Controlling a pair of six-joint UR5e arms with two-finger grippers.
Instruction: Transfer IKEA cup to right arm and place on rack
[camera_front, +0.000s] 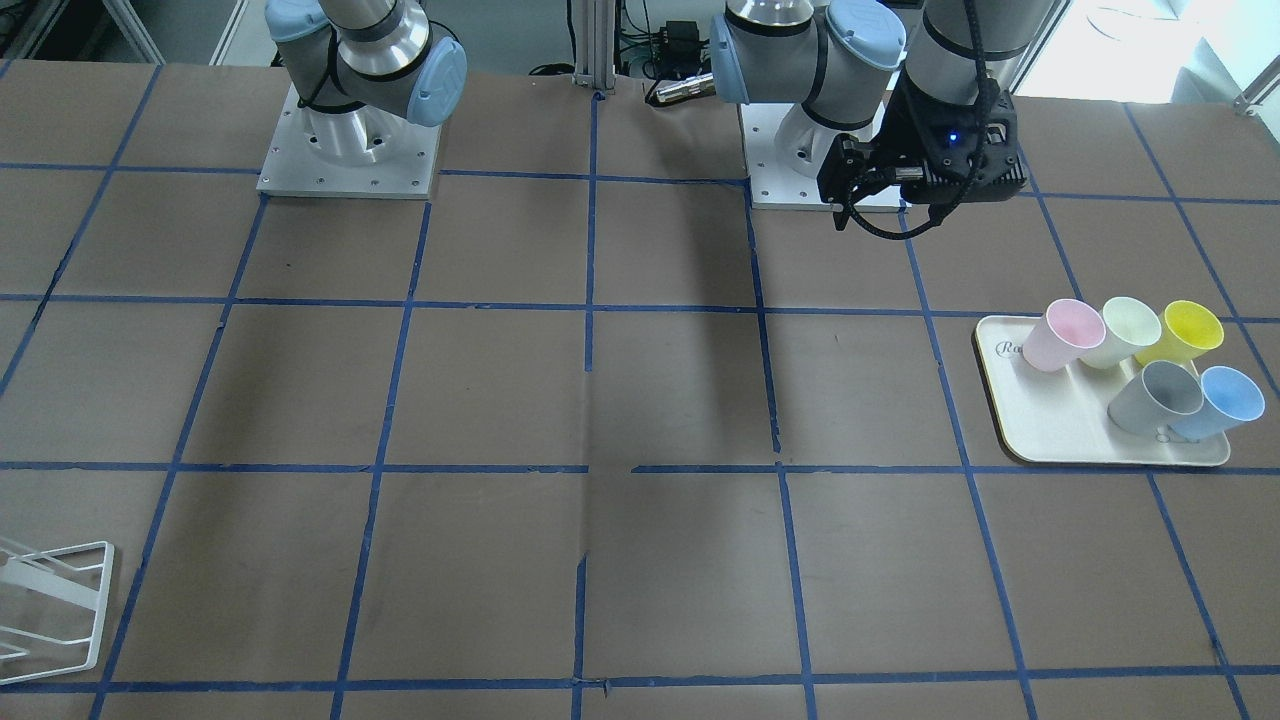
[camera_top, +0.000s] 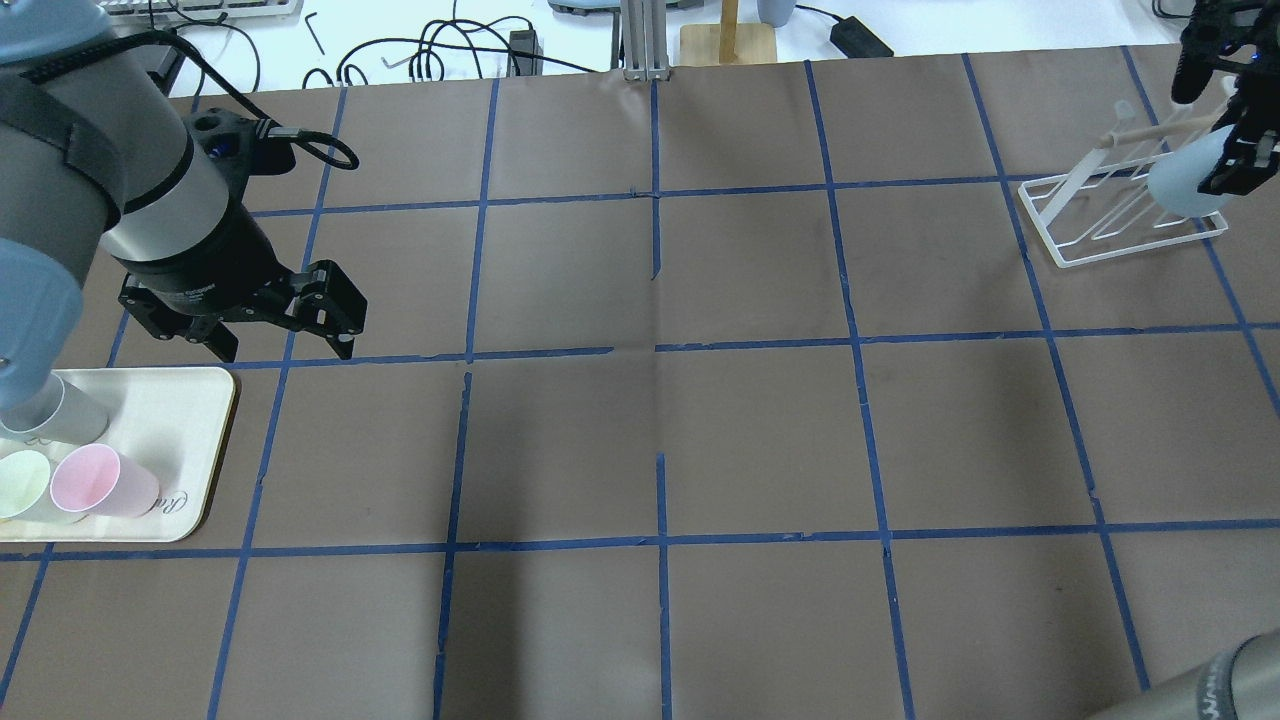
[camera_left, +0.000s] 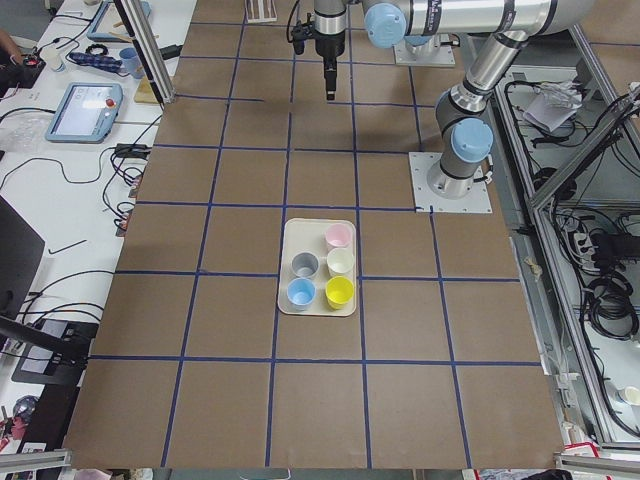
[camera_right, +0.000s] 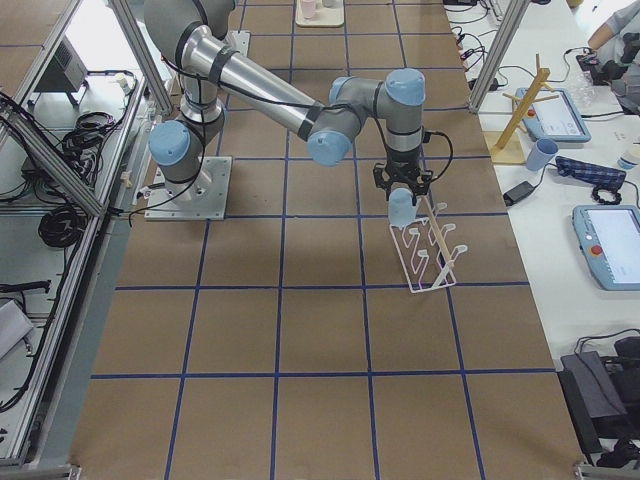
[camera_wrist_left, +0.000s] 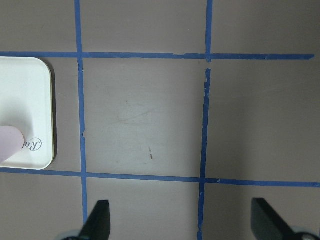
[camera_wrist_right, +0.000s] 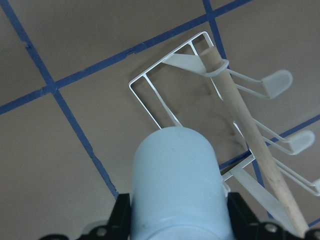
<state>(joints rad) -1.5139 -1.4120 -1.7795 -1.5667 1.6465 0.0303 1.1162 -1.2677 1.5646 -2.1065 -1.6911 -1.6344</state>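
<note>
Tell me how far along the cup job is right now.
Done, it seems: the handover. The left gripper is open and empty beside the tray. In hand: the right gripper is shut on the IKEA cup, holding it over the rack, not yet on a peg. Left: lower the cup onto the rack and release.

The only lettering that can be read is a dark cursive word printed in one corner of the cream tray (camera_front: 1060, 432), which lies in the left half of the tabletop, well in from its edges. It begins "Ra"; the pink cup (camera_front: 1060, 336) hides what follows. A line of small white print runs across the black body above the left gripper (camera_top: 285, 347), too small to read.
</note>
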